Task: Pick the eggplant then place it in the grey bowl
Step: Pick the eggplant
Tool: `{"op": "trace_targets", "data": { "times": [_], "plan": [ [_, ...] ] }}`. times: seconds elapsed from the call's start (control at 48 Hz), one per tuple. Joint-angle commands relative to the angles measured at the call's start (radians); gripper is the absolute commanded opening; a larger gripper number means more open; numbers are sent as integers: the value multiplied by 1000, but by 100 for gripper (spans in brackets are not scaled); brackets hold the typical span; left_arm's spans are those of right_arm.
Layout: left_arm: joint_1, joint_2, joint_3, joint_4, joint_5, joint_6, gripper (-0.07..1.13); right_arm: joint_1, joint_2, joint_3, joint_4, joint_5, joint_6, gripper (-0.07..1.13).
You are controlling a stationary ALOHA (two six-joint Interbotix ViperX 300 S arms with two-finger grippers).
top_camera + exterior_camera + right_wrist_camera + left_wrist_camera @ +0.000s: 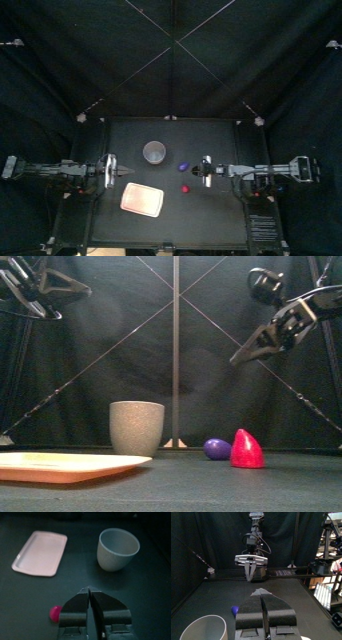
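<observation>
Task was not started at this frame. The eggplant [217, 448], small and purple, sat on the table [214, 215], right of the grey bowl [136, 427] and near it, not touching. A red cone-shaped toy [246, 449] stood just right of the eggplant in the front view. The top view put it nearer the front edge, with a gap between the two. The pink tray [60, 465] lay near-left, bare, not part of this job. The grey bowl stood upright, and nothing showed inside it from the right wrist view. Both arms were raised off the table. The left pincer [262, 592] was closed jaw to jaw with nothing in it, left of the bowl. The right pincer [89, 590] was also closed and empty, hovering just right of the eggplant per the top view. The right wrist view showed bowl, tray and red toy, but the eggplant was hidden there, probably under the jaws. Done: nothing. Left to do: open a pincer, come down on the eggplant, grip, lift, carry over the bowl's rim, release. Judgement: the right arm was nearer, so it was the likely picker. Risks: the eggplant looked round and could roll or slip from the jaws, and the red toy was close enough to get bumped on descent.
</observation>
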Motion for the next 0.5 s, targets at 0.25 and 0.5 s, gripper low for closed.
{"op": "trace_targets", "data": {
  "times": [0.25,0.5],
  "plan": [
    [5,0,-9,5,-3,2,-3,-46,252,-187,-97,137,-9,107],
    [8,0,-8,5,2,2,-3,-91,377,-253,-161,256,-3,103]
  ]
}}
